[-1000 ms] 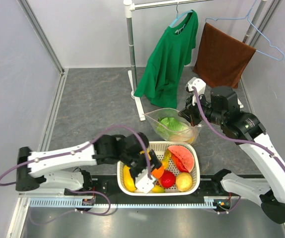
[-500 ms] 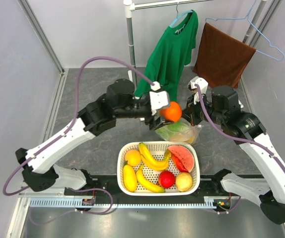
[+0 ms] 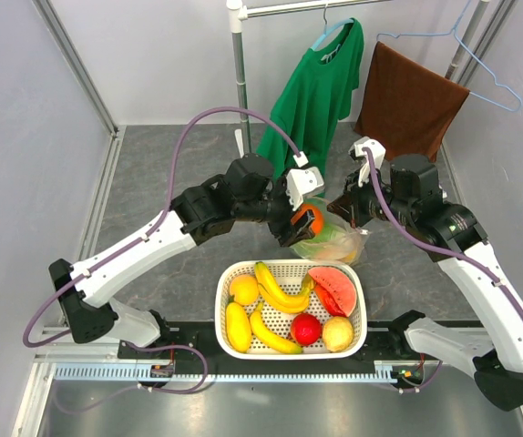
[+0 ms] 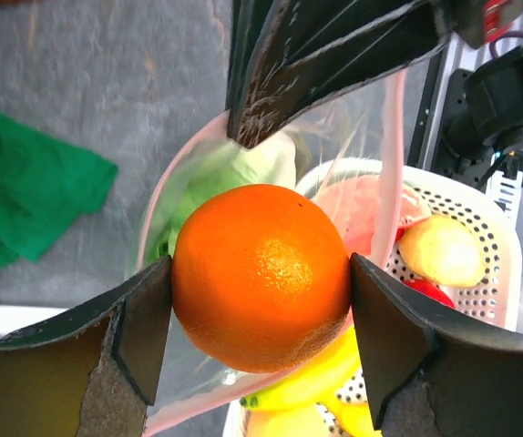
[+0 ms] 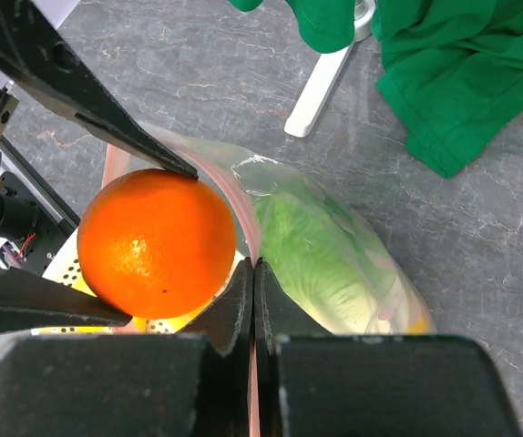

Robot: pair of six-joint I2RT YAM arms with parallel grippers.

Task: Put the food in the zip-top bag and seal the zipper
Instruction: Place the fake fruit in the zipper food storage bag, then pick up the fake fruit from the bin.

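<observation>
My left gripper [image 3: 305, 221] is shut on the round orange [image 3: 309, 219], which also shows in the left wrist view [image 4: 260, 275], and holds it at the open mouth of the zip-top bag [image 3: 334, 241]. The bag holds the green cabbage [image 5: 321, 255] and a yellow fruit [image 3: 345, 248]. My right gripper [image 3: 346, 206] is shut on the bag's rim, pinching the pinkish zipper strip [image 5: 243, 214] between its fingertips [image 5: 253, 273]. The pink rim curves around the orange in the left wrist view [image 4: 391, 137].
A white basket [image 3: 357, 300] in front of the bag holds yellow bananas [image 3: 278, 291], a watermelon slice [image 3: 333, 289], a red fruit [image 3: 306, 328] and yellow fruits. A green shirt [image 3: 312, 100] and brown towel [image 3: 407, 100] hang on a rack behind, beside its white pole [image 3: 240, 82].
My left gripper lifted the orange out of the basket, swung it up and back, and has now lowered it to the bag's mouth. The right gripper has kept its hold on the rim.
</observation>
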